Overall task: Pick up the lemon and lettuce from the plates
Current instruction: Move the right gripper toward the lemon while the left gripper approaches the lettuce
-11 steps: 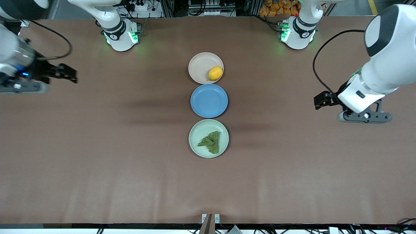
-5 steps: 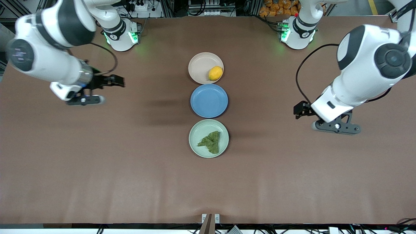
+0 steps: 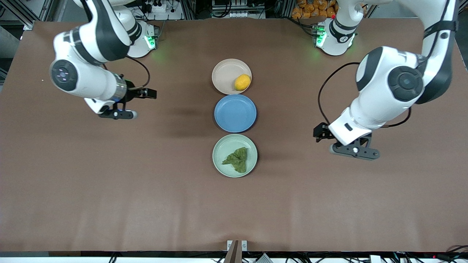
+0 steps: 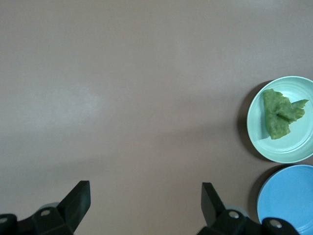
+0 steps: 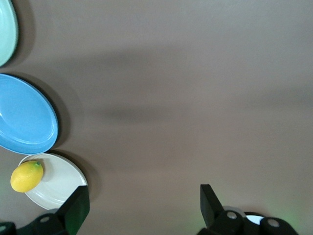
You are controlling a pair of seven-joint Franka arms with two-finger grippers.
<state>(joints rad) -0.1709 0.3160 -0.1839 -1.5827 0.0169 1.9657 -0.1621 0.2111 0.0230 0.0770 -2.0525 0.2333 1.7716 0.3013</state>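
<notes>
The yellow lemon point(image 3: 242, 82) lies on the beige-pink plate point(image 3: 223, 72), the plate farthest from the front camera. The dark green lettuce point(image 3: 237, 159) lies on the mint green plate point(image 3: 220, 148), the nearest one. My right gripper point(image 3: 148, 94) is open and empty over bare table toward the right arm's end. Its wrist view shows the lemon point(image 5: 26, 176) on its plate point(image 5: 61, 185). My left gripper point(image 3: 319, 132) is open and empty over bare table toward the left arm's end. Its wrist view shows the lettuce point(image 4: 279, 113) on the mint plate point(image 4: 293, 147).
An empty blue plate point(image 3: 235, 113) sits between the two other plates and also shows in the left wrist view point(image 4: 288, 196) and the right wrist view point(image 5: 24, 115). The brown table point(image 3: 109, 182) spreads wide around the row of plates. A small mount point(image 3: 237, 247) sits at the front edge.
Both arms have swung inward from the table's ends toward the row of plates. Both grippers stay open and empty. The lemon and lettuce have not moved.
</notes>
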